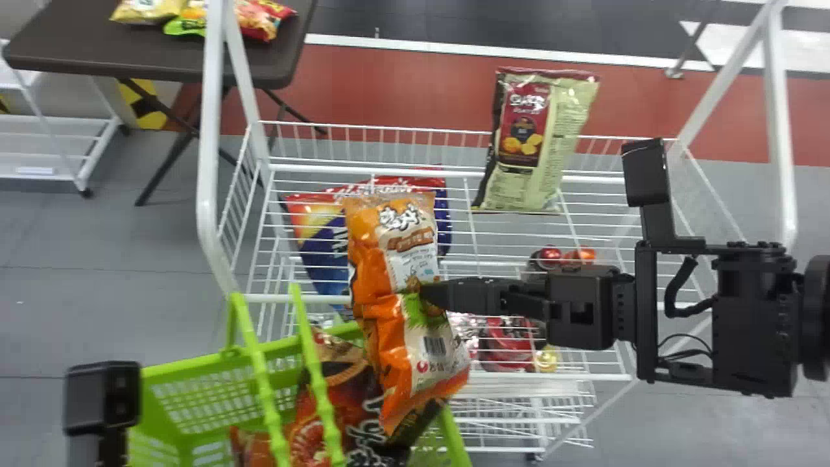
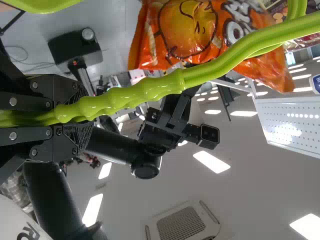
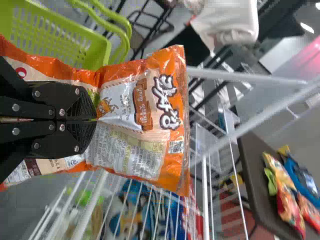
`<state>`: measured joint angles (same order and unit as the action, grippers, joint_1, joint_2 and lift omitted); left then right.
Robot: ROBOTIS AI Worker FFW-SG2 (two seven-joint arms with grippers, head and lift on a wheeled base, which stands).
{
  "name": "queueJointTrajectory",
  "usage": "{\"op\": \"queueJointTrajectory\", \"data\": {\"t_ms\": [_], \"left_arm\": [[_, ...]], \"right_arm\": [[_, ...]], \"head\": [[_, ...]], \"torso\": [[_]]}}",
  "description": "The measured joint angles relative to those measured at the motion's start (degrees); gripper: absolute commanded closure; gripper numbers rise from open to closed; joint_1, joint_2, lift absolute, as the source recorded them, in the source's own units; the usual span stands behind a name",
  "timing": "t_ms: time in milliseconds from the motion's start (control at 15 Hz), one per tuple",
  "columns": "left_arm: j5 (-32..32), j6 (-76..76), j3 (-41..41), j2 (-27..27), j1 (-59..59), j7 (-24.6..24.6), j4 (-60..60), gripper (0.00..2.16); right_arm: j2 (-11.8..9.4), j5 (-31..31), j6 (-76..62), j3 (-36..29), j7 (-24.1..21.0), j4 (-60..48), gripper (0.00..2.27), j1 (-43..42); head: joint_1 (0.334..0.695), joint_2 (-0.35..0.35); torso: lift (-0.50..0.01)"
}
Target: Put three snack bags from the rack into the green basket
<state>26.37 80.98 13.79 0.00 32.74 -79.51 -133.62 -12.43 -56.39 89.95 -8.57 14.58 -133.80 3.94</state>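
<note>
At the far left a dark table (image 1: 97,52) carries several packets, past the rack's (image 1: 211,130) white upright. Nearer, the left gripper (image 1: 102,397) has its fingers (image 2: 60,95) clamped round a handle of the green basket (image 1: 185,363). Two ribbed handles (image 1: 316,383) cross the basket's opening, well in the way, with a dark-and-red bag (image 1: 301,431) underneath.

Just right of those handles is the orange snack bag (image 1: 369,279), pinched at its narrow middle by the right gripper (image 1: 431,295). Its fingers are tight together on it, one end of the bag sticking out beyond the tips, the other back alongside them. From overhead it overlaps the basket's right side and the rack's front rail; there's some open room over the wires to its right. Behind it lies a blue-and-yellow bag (image 1: 318,250). Farther right, a burgundy-and-cream bag (image 1: 577,130) leans at the rack's back rail.
</note>
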Motion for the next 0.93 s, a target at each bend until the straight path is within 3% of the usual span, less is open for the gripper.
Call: {"op": "queueJointTrajectory", "data": {"t_ms": [467, 933], "left_arm": [[3.8, 0.0, -1.5, 0.0, -0.3, -0.3, 0.3, 2.15], [5.4, -0.1, -1.0, 0.0, -1.2, 1.1, 1.7, 2.15]], "right_arm": [[0.7, 0.5, 0.0, 6.2, 0.9, 2.7, 2.25, 2.1], [-2.0, 0.2, 0.0, 8.2, 1.0, 0.6, 2.24, 4.5]], "head": [[0.695, 0.055], [0.695, 0.066]], "torso": [[0.0], [0.0]]}}
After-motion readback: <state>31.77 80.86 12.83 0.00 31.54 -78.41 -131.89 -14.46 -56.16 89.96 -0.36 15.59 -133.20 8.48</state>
